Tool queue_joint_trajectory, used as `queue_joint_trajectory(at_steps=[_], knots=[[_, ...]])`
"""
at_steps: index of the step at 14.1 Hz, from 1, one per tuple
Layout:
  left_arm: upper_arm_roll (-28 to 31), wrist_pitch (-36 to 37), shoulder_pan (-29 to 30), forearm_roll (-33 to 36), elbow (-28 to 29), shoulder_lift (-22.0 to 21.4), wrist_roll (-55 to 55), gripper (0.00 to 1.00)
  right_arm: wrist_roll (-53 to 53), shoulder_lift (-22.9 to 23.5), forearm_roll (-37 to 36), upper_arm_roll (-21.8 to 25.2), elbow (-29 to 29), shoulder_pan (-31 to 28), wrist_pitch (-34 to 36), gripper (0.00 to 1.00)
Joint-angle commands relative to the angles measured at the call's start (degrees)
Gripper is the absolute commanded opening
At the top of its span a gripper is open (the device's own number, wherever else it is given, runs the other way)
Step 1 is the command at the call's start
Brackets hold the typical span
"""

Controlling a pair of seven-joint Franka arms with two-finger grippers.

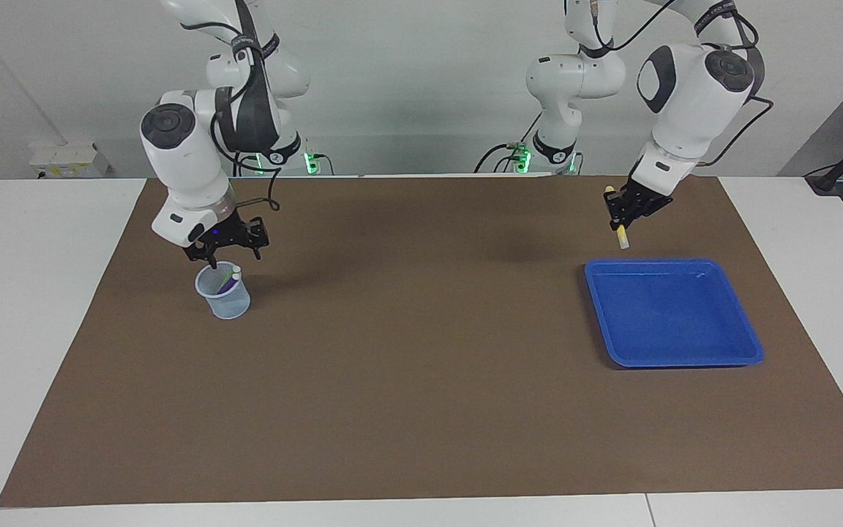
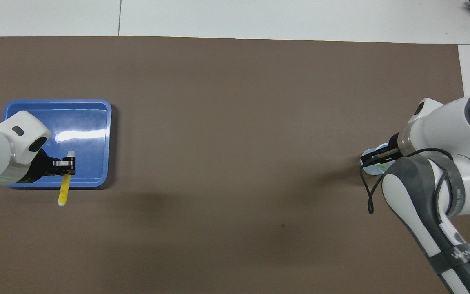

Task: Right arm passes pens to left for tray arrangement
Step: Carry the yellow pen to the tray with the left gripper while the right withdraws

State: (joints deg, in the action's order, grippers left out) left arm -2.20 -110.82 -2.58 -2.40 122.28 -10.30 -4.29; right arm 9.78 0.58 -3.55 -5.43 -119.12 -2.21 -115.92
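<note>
My left gripper (image 1: pixel 619 211) is shut on the yellow pen (image 1: pixel 622 234) and holds it in the air, pale end down, over the rim of the blue tray (image 1: pixel 674 322) that is nearest the robots. In the overhead view the left gripper (image 2: pixel 67 165) holds the yellow pen (image 2: pixel 63 192) across that rim of the tray (image 2: pixel 84 122). My right gripper (image 1: pixel 230 250) is open just above the pale blue mesh cup (image 1: pixel 225 301). The green pen (image 1: pixel 234 276) and the purple pen (image 1: pixel 225 288) stand in the cup. Nothing lies in the tray.
A brown mat (image 1: pixel 421 366) covers most of the white table. In the overhead view the right arm (image 2: pixel 443 163) hides most of the cup (image 2: pixel 368 156).
</note>
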Motion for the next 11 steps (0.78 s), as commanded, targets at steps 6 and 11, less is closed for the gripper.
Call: queue_joint_trajectory(at_steps=[6, 11], knots=[[-0.5, -12.9, 3.2, 5.4, -0.5, 10.3, 5.5, 0.0, -0.4, 0.5, -0.8, -0.7, -3.2, -2.5, -1.3, 0.65], [-0.6, -17.8, 3.3, 6.0, -1.8, 15.8, 5.4, 0.0, -0.4, 1.2, -0.8, -0.7, -3.2, -3.2, -1.8, 0.5]])
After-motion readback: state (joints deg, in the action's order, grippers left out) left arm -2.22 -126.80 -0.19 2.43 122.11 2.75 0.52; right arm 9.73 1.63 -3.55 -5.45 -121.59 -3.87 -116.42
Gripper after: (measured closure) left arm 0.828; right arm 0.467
